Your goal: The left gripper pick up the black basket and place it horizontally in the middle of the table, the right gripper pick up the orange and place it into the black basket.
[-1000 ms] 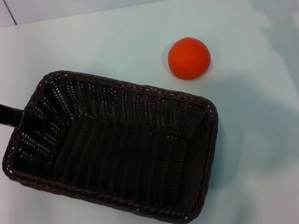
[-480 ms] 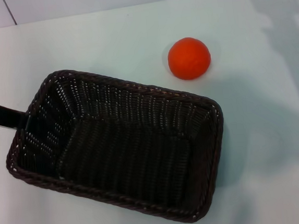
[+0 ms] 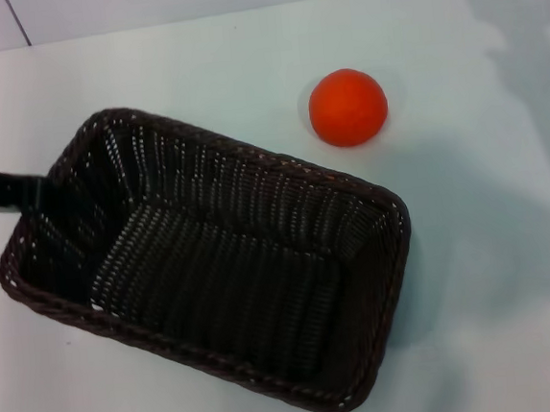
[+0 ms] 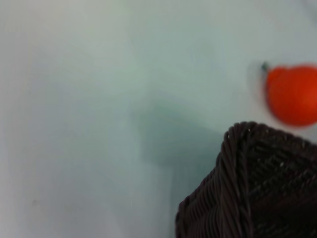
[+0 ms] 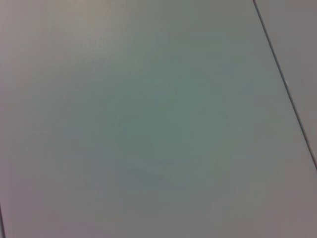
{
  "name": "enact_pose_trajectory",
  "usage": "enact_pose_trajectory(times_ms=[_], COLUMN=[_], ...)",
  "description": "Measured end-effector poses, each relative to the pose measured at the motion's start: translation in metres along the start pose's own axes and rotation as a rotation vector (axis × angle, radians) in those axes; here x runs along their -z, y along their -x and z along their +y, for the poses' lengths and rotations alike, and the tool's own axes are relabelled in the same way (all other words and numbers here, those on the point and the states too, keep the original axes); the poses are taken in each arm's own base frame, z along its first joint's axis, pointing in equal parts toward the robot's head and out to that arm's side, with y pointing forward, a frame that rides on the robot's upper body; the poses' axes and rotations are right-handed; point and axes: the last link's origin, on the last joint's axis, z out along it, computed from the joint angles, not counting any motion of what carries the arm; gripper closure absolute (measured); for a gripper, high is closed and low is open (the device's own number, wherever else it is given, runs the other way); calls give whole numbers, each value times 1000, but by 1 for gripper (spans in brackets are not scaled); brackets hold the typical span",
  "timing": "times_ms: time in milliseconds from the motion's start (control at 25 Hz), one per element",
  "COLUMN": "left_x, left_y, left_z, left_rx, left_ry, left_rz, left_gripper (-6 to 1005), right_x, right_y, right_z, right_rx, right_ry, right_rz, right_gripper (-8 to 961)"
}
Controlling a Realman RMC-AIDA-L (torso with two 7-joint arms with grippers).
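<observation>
Surface (image 3: 196,68): pale, glossy plane carrying both task things; a dark seam line crosses the right wrist view, which shows only bare surface.

Black basket (image 3: 214,279): rectangular woven wicker, open side up, lying at a slant. Against the frame one second ago its left end has been lifted nearer the camera and its left rim sits higher in the head view; the right end near the orange has barely shifted. The inner floor now shows brighter weave. In the left wrist view one corner and its braided rim fill the lower part (image 4: 257,188).

Orange (image 3: 347,107): round, on the surface just beyond the basket's far long rim, apart from it; unchanged in place across the three head frames. Also seen past the basket corner in the left wrist view (image 4: 292,94).

Left hand (image 3: 4,188): one black bar finger reaches the basket's left short rim, pinching that wall.

Right hand: out of every view.
</observation>
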Motion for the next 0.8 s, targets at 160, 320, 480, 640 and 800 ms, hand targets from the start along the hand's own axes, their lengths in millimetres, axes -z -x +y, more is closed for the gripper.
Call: enact_pose_trajectory(times_ms=[160,320,480,640,800], left_x=[14,19,30,33,33], left_y=[6,9,19,32,42], left_z=[-10,-15,-32,-43,-53], left_rx=[103,144,261,351,410], left_ry=[74,100,205,266,267], left_rz=[88,126,220,290,336], left_gripper=[835,834,834,835,835], right_x=[-1,-4,-9,-12,-15], right_y=[-1,-3,-8,-10,-12], right_z=[-1,-3,-2,-2,-3], right_rx=[-1,-11,-30,-35,-34], right_ry=[-3,-10,-13,-12,-15], right_rz=[5,13,28,36,40], right_gripper=[86,86,86,86,86])
